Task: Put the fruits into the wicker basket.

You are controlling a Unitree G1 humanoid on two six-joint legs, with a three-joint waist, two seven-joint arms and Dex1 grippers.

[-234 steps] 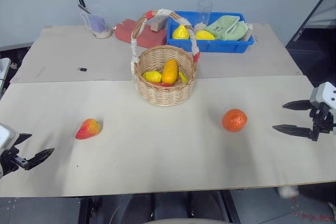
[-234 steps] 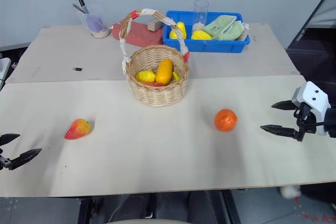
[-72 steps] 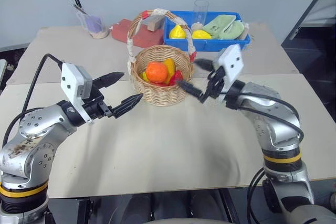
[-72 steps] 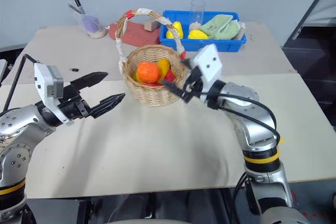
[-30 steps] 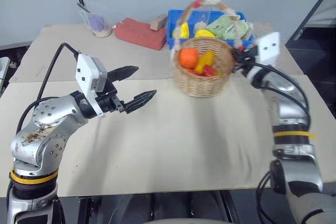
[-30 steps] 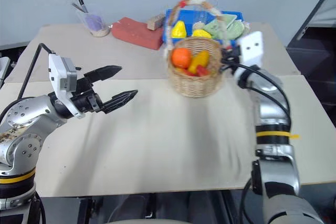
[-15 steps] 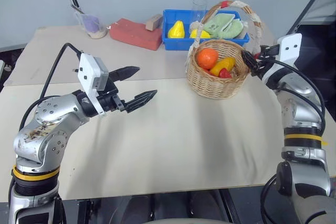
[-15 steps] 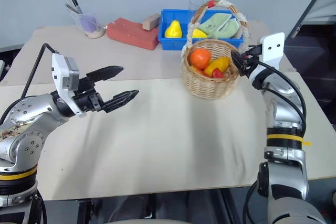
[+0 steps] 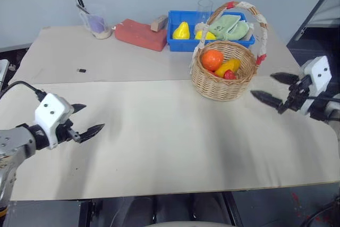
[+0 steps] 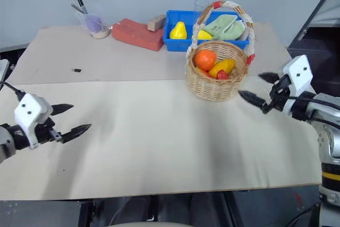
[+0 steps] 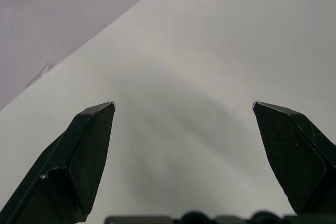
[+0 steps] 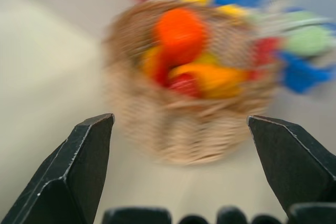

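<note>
the orange fruit (image 9: 212, 59) and the red fruit (image 9: 230, 75) lie in the basket (image 9: 222, 84); the task looks done. the left gripper (image 9: 85, 120) and the right gripper (image 9: 268, 89) are both wide, empty.

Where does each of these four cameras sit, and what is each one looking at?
Left eye: on the head, looking down at the table; both arms show.
Right eye: beside it, same scene.
Left wrist: on the left arm, facing bare tabletop between its open fingers.
Right wrist: facing the wicker basket between open fingers.
Shared: the basket shows in three views.
</note>
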